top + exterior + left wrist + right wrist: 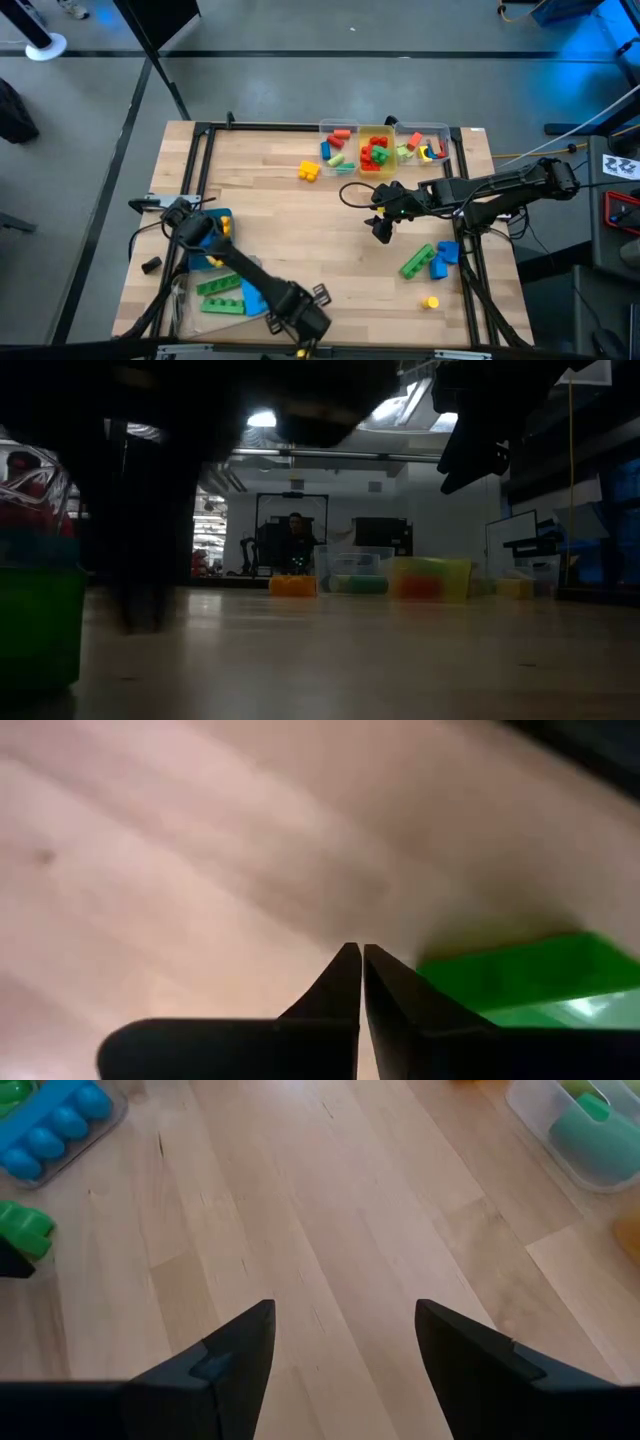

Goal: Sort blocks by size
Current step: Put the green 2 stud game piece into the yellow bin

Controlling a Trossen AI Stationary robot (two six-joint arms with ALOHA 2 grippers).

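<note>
Down at the near edge of the wooden surface (300, 220), the left pincer (360, 970) has its two dark fingers pressed tight together, and it holds nothing. It sits low, just beside a green block (520, 975). In the high view, the left arm lies over a clear tray (215, 295) at the near left corner. Long green blocks (220, 297) and blue blocks (253, 298) lie in that tray.

On the near right side, a small yellow block (431, 302) sits by itself. A little farther back, a green block (417, 261) lies touching a blue block (442, 258).

Near the middle, the right pincer (383, 228) hangs over bare wood. Its fingers stand wide apart and it holds nothing. The right wrist view shows only wood between its fingertips (250, 1335).

Farther back, a yellow block (309, 171) lies on the wood near the bins. At the far edge stand three clear bins in a row. The left bin (338, 146) holds orange, blue and green blocks. The middle bin (376, 152) holds red and green blocks. The right bin (424, 146) holds small mixed blocks.
</note>
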